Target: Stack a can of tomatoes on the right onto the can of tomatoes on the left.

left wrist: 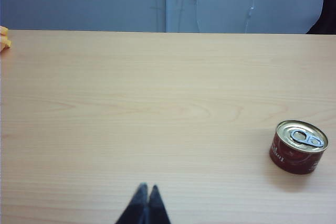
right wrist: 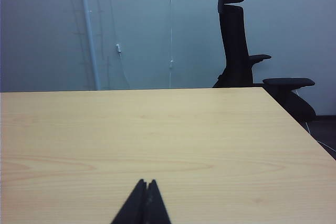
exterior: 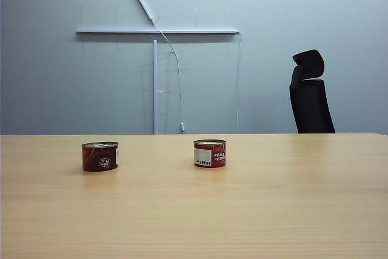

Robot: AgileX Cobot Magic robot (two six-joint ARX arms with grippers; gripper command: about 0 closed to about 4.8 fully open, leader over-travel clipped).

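Pale wooden table before a grey wall, with a black office chair behind its far edge at about two o'clock in the exterior view. Left tomato can stands upright at nine o'clock from the right tomato can, the two well apart on the table. Left gripper is held level well above bare wood, fingertips pressed together, holding nothing; the left can, pull-tab lid up, lies toward its three o'clock. Right gripper, likewise closed and empty, faces bare table with neither can in its wrist view.
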